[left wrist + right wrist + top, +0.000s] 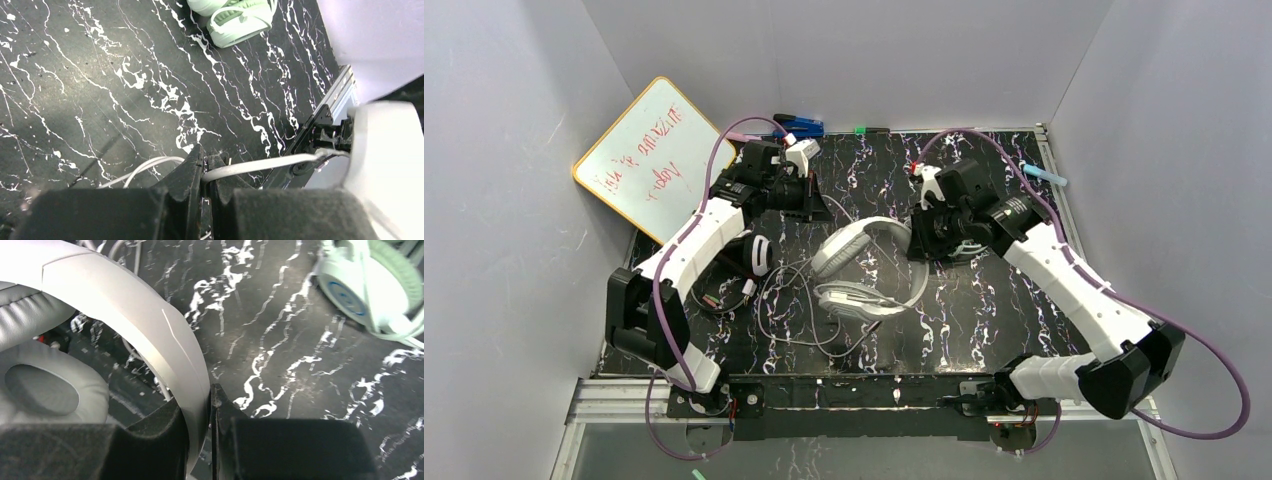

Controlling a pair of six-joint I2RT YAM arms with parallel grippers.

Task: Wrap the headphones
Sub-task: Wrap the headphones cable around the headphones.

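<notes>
The light grey headphones hang in the air over the table's middle, their grey cable looped to their left. My right gripper is shut on their headband; an ear cushion shows beside it. My left gripper is shut on the grey cable, which runs out to the right between the closed jaws. The mint-green headphones lie on the table beyond; the left wrist view also shows them. The black-and-white headphones sit under the left arm.
A whiteboard leans on the back left wall. Markers lie along the back edge and a blue pen at the right edge. A metal rail borders the black marbled table.
</notes>
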